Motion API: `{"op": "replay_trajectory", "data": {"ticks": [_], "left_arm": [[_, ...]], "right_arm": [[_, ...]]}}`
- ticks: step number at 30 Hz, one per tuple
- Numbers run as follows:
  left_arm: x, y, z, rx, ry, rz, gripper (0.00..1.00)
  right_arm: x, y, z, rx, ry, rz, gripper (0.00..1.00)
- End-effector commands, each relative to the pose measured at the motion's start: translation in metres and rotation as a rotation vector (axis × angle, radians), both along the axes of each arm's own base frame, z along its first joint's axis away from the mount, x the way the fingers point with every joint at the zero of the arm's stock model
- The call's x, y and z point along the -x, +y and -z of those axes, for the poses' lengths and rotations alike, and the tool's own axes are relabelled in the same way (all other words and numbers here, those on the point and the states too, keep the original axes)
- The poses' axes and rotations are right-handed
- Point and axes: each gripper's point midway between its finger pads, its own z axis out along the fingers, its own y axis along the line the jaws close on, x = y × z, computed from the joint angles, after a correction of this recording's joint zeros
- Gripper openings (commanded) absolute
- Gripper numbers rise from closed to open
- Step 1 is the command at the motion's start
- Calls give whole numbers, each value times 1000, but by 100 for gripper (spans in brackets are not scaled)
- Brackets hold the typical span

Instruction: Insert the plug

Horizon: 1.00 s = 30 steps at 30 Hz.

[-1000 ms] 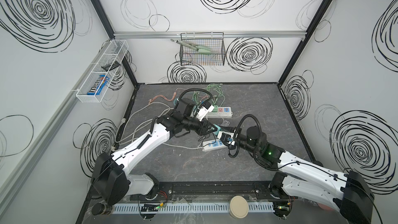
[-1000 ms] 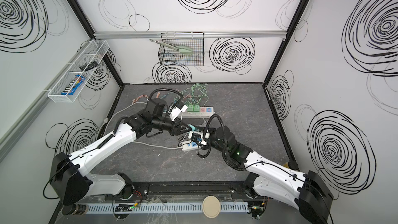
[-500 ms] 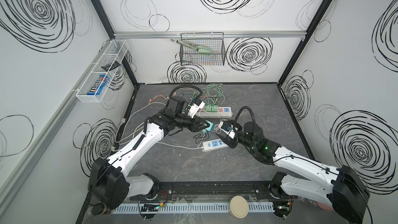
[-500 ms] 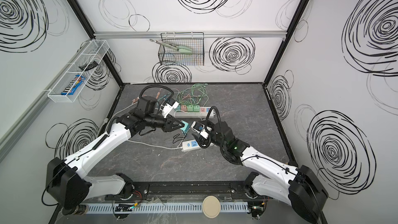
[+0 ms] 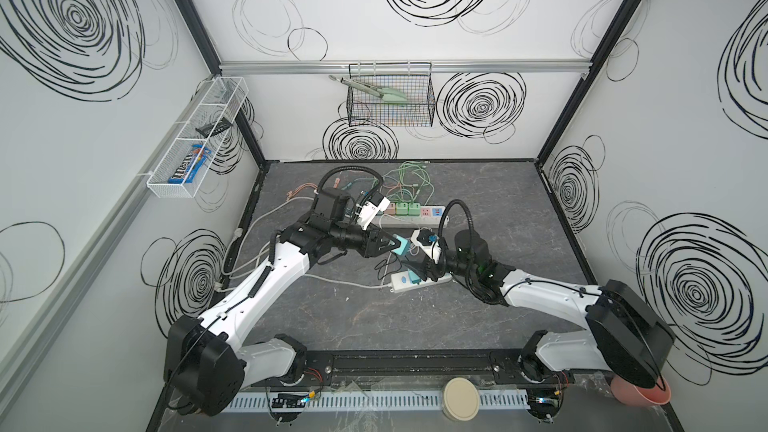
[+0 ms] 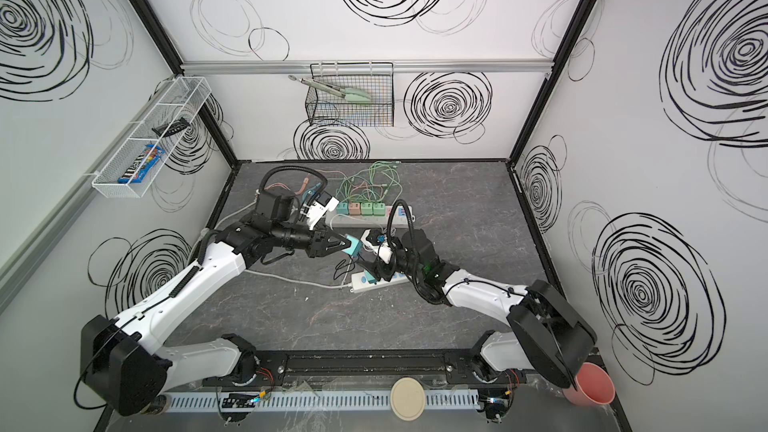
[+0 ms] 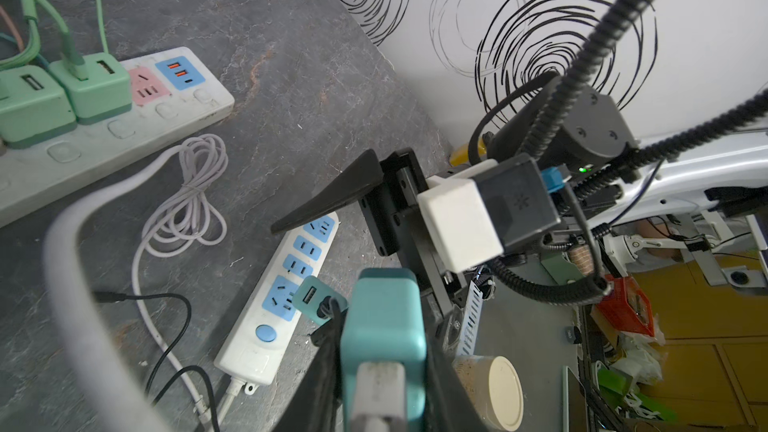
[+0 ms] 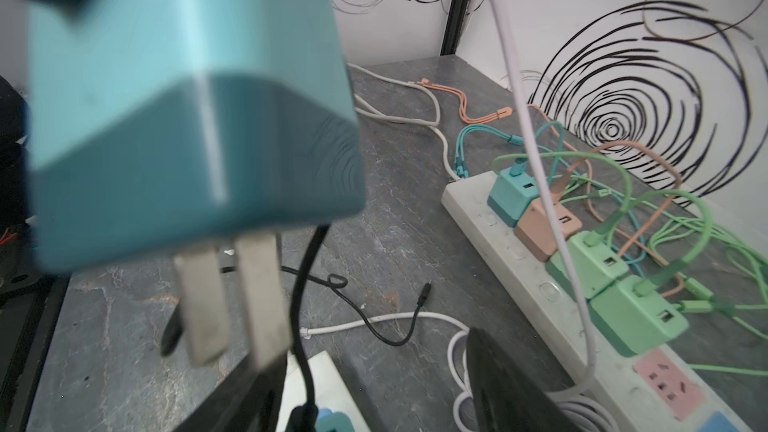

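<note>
Your left gripper [image 5: 391, 243] is clenched on the teal plug [image 8: 183, 118], held in the air above the white power strip [image 7: 286, 268] on the bench [image 5: 478, 305]. Its bare prongs [image 8: 232, 297] point away from the gripper. Your right gripper [image 6: 371, 264] stands released near the strip, grasping nothing.

Pick a free blue socket clear of the small adapter [image 7: 309, 297] already seated. Square both prongs to the slots before pressing, brace the strip so it can't slide, and mind the black cable [image 8: 386, 338].

White walls [image 5: 332, 2] scrawled with black spirals [image 5: 482, 108] enclose a dark marbled floor [image 5: 374, 317]; a black wire basket [image 5: 361, 112] hangs on the rear wall, a white wire shelf [image 5: 170, 189] at left.
</note>
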Motion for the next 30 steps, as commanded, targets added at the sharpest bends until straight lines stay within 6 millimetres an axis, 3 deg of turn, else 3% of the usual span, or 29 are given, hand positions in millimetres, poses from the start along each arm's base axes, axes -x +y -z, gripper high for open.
{"op": "replay_trajectory", "data": {"ticks": [1, 4, 8, 11, 13, 16, 19, 22, 26, 28, 30], "left_arm": [[-7, 20, 9, -39, -32, -92, 0], [-23, 54, 64, -149, 97, -325, 0], [-18, 76, 135, -156, 306, -515, 2], [-16, 90, 163, -225, 348, -589, 24], [-18, 95, 166, -255, 350, -612, 43], [-22, 99, 160, -270, 326, -633, 60], [-17, 89, 153, -251, 322, -574, 70], [-9, 85, 159, -320, 318, -557, 78], [-16, 115, 165, -455, 276, -738, 86], [-21, 142, 160, -530, 221, -870, 92], [-23, 156, 149, -554, 171, -933, 92]], "right_arm": [[-10, 19, -29, -84, -47, -22, 72], [-25, 15, -26, -72, -30, 65, 74], [-25, 5, -17, -20, -37, 79, 77], [-22, -5, -19, -1, -54, 90, 78], [-22, -12, -22, -3, -64, 108, 78], [-20, -20, -26, -7, -77, 121, 79], [-18, -25, -25, -4, -87, 131, 79], [-17, -26, -26, -6, -94, 136, 79], [-17, -26, -27, -5, -95, 132, 79], [-16, -26, -27, -2, -95, 131, 79], [-15, -26, -25, 6, -99, 125, 79]]}}
